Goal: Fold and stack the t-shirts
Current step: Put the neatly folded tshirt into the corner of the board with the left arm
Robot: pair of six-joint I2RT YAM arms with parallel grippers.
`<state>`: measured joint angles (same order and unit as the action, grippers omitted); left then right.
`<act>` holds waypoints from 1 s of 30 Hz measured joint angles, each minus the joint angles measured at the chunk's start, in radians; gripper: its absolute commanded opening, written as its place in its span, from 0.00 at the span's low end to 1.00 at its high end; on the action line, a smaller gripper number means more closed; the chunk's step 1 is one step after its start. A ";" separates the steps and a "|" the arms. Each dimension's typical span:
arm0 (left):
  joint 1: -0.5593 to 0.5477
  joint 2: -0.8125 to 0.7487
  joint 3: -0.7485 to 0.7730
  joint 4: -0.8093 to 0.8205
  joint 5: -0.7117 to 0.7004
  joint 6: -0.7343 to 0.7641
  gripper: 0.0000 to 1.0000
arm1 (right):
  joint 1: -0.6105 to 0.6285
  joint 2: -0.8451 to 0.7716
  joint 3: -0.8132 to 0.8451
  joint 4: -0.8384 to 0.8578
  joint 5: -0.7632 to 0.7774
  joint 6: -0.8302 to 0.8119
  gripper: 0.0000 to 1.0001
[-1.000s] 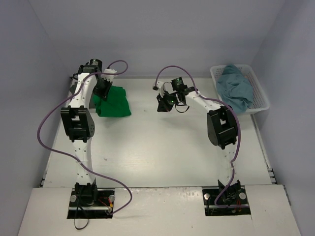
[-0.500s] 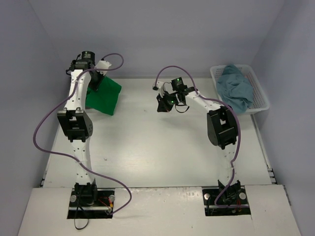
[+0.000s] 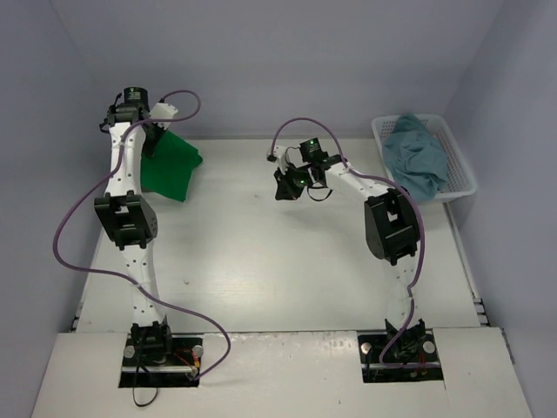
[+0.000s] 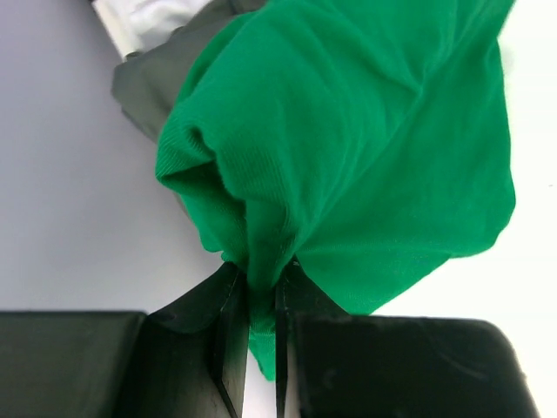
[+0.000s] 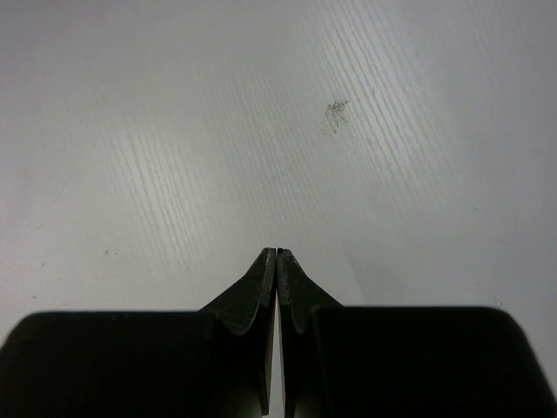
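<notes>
The bright green t-shirt (image 3: 171, 171) hangs folded at the far left of the table, pinched by one bunched edge in my left gripper (image 3: 155, 141). The left wrist view shows this gripper (image 4: 261, 280) shut on the green cloth (image 4: 365, 157). Behind it, by the wall, peeks a dark olive-grey t-shirt (image 4: 150, 80) with a bit of white cloth (image 4: 148, 14) above it. A dusty light blue t-shirt (image 3: 418, 157) lies crumpled in the basket. My right gripper (image 3: 285, 185) hovers over bare table at the back middle, shut (image 5: 276, 253) and empty.
The white slatted basket (image 3: 454, 193) stands at the far right against the wall. Walls close in the table on the left, back and right. Purple cables loop from both arms.
My left arm has swung left and back toward the far-left corner, carrying the green t-shirt with it. The right arm has stayed put.
</notes>
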<state>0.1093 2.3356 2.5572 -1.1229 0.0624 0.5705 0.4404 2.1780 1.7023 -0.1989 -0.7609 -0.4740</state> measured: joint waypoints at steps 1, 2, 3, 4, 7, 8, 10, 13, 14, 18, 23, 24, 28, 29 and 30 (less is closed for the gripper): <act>0.004 0.006 0.012 -0.002 -0.003 0.003 0.00 | 0.000 0.000 0.000 0.000 0.000 0.000 0.00; 0.009 0.011 0.026 -0.002 -0.005 0.005 0.00 | 0.001 0.000 0.000 0.000 0.000 0.000 0.00; 0.013 0.014 0.036 -0.003 -0.007 0.006 0.00 | 0.001 0.000 0.000 0.000 0.000 0.001 0.00; 0.017 0.016 0.046 -0.003 -0.007 0.006 0.00 | 0.002 0.000 0.000 0.000 0.000 0.001 0.00; 0.034 0.016 0.066 -0.002 -0.007 0.006 0.00 | 0.004 0.000 0.000 -0.001 0.000 0.001 0.00; 0.041 0.016 0.068 0.000 -0.007 0.007 0.00 | 0.006 0.000 0.000 -0.001 0.000 0.001 0.00; 0.054 0.019 0.068 0.005 -0.008 0.006 0.00 | 0.006 0.000 0.000 -0.003 0.000 0.001 0.00; 0.080 0.042 0.069 0.019 -0.009 0.005 0.00 | 0.006 0.000 0.000 -0.005 0.000 0.001 0.00; 0.089 0.055 0.070 0.028 -0.010 0.002 0.00 | 0.006 0.001 0.000 -0.005 0.000 0.001 0.00; 0.129 0.128 0.069 0.072 -0.014 -0.011 0.00 | 0.006 0.001 0.000 -0.008 -0.004 0.001 0.00; 0.154 0.189 0.047 0.131 -0.039 -0.025 0.00 | 0.006 0.009 0.000 -0.008 -0.010 0.002 0.00; 0.154 0.198 0.047 0.144 -0.050 -0.026 0.00 | 0.006 0.011 0.000 -0.008 -0.013 0.002 0.00; 0.151 0.232 0.047 0.214 -0.107 -0.032 0.00 | 0.006 0.020 0.000 -0.009 -0.014 0.003 0.00; 0.149 0.242 0.047 0.235 -0.121 -0.033 0.01 | 0.006 0.023 0.000 -0.009 -0.014 0.002 0.00; 0.148 0.254 0.047 0.256 -0.135 -0.036 0.05 | 0.006 0.025 0.000 -0.009 -0.014 0.002 0.00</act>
<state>0.2573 2.5893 2.6045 -0.8673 -0.0723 0.5346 0.4469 2.2032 1.7023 -0.2081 -0.7753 -0.4717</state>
